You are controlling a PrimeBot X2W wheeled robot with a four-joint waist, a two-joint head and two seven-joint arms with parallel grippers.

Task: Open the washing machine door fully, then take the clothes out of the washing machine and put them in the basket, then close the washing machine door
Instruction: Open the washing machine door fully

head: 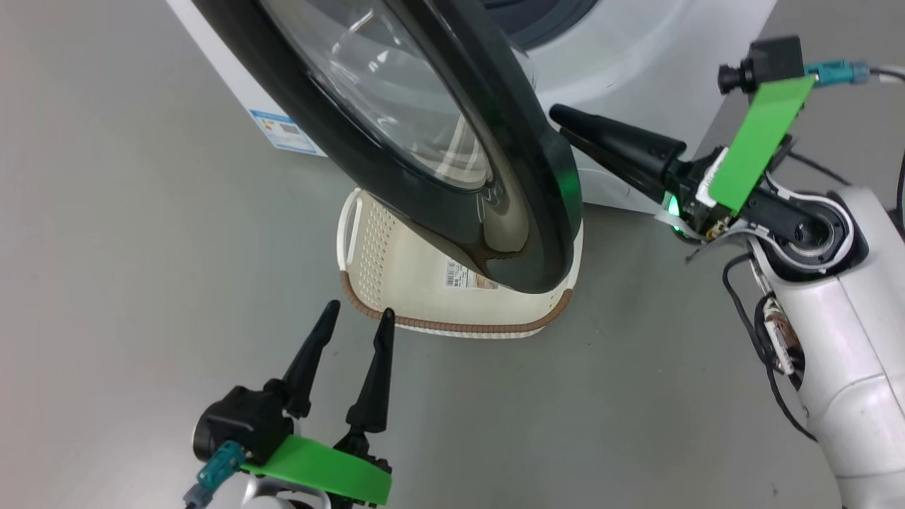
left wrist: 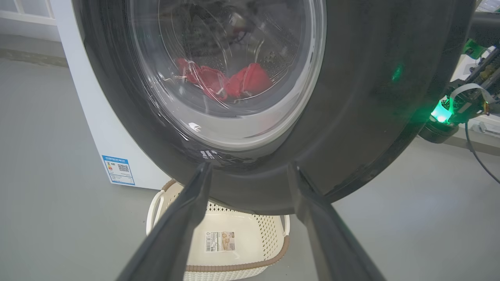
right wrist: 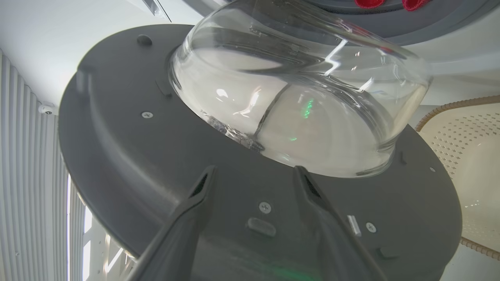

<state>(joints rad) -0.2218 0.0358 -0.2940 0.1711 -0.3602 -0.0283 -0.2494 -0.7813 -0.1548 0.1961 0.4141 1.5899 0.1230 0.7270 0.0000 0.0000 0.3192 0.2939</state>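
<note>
The washing machine [head: 636,71] is standing on the grey floor [head: 106,283], taking up the far edge of it in the head view. The washing machine door [head: 509,177] is hanging part-way open, swung out from the front so that its glossy black rim is reaching over the floor and its lower edge is overhanging the basket [head: 424,283]. The basket is sitting on the floor just in front of the machine, under the door, with nothing in it but the paper label [head: 463,274] on its bottom. The clothes [left wrist: 230,82] are lying inside the drum, showing red through the glass in the left wrist view.

The right gripper [head: 565,121] is reaching in behind the door's free edge, its fingers spread wide and holding nothing; its own camera is looking at the door's grey inner face and bulging glass bowl. It may be touching the rim, though the angle is hiding that. The left gripper [head: 360,308] is hovering near the basket's woven rim, jaws wide and empty, pointing at the door's outer face. A small blue label sticker [head: 286,131] is sitting low on the machine's white side.
</note>
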